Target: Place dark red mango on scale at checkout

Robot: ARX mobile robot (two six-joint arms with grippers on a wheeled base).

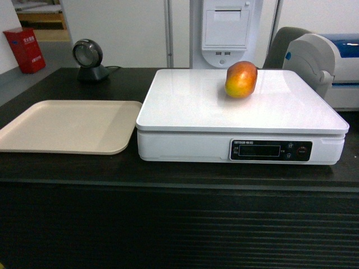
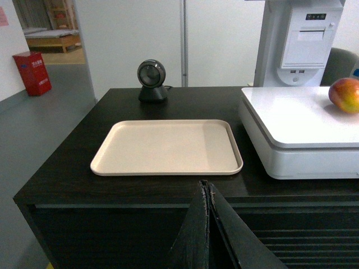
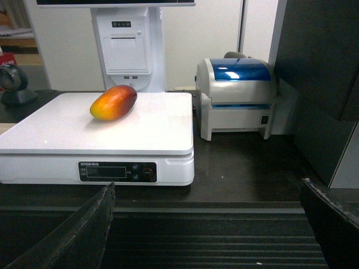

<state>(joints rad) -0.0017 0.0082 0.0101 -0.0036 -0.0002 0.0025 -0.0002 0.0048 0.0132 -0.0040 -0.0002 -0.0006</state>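
Red and orange, the mango (image 1: 241,79) lies on its side on the far part of the white scale (image 1: 185,103), which sits on the dark surface (image 1: 168,174) of the checkout. Left of the scale lies a beige tray (image 1: 67,126). The left end effector (image 2: 207,224) has its fingers together; the right end effector (image 3: 207,224) has them wide apart, both low at the near edge.

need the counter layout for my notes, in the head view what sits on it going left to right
beige tray → round black scanner → white scale → mango on the scale → blue-topped label printer
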